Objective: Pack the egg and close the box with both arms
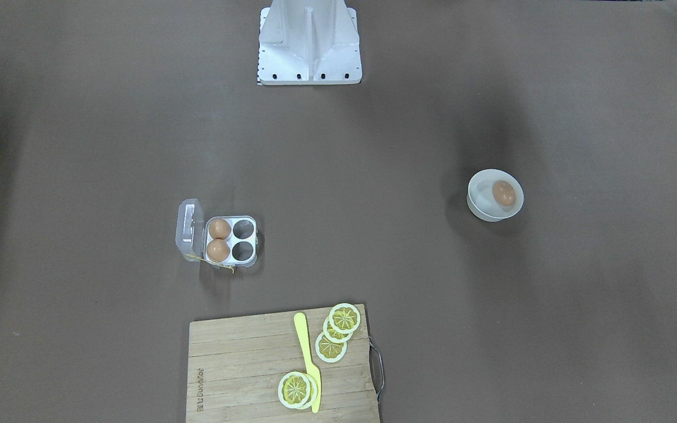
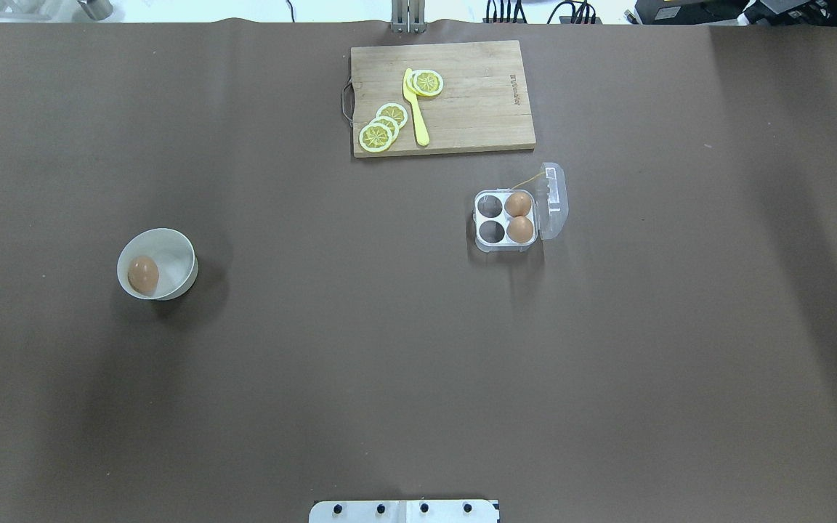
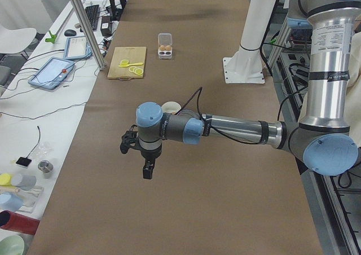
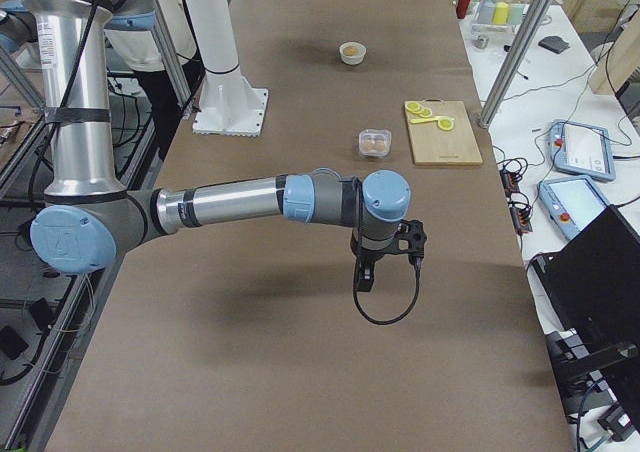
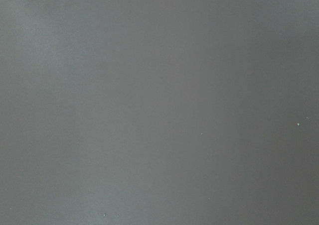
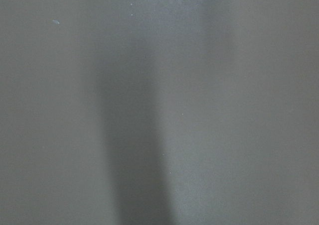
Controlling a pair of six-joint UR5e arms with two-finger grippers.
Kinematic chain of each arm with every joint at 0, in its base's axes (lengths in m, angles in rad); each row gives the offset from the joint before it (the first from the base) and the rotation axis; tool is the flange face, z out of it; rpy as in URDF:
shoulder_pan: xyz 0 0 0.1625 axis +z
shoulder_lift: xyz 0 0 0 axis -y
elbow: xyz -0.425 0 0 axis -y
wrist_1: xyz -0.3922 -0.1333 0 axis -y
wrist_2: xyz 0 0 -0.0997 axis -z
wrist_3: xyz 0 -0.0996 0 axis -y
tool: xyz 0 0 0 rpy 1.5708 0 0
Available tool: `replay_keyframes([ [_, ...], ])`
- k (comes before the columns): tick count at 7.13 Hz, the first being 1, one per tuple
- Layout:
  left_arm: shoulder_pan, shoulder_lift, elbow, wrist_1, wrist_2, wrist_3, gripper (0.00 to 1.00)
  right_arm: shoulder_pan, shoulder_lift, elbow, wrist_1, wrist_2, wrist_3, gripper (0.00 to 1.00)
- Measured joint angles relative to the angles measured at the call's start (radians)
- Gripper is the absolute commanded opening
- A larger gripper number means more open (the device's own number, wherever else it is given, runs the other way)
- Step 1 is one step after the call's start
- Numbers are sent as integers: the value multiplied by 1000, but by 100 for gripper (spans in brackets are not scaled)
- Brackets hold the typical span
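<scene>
One egg [image 1: 503,192] lies in a round white bowl [image 1: 482,212], and it also shows in the overhead view [image 2: 143,274]. The clear box [image 2: 492,217] stands open with its lid [image 2: 554,197] folded out. Two eggs [image 2: 518,205] [image 2: 520,229] fill the cells by the lid, and the other two cells are bare. My left gripper [image 3: 148,168] shows only in the exterior left view, hanging above the table near the bowl [image 3: 171,106]. My right gripper [image 4: 364,274] shows only in the exterior right view, well short of the box [image 4: 375,143]. I cannot tell whether either is open or shut.
A wooden cutting board [image 2: 476,109] with lemon slices [image 2: 383,128] and a yellow knife [image 2: 415,116] lies beyond the box. The white stand [image 1: 309,44] is at the robot's side. Both wrist views show only brown table cover.
</scene>
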Motion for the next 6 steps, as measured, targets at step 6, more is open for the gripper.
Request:
replay_keyframes([
  [6, 0, 1, -1, 0, -1, 3, 98, 9, -2, 8, -1, 1, 1, 100],
])
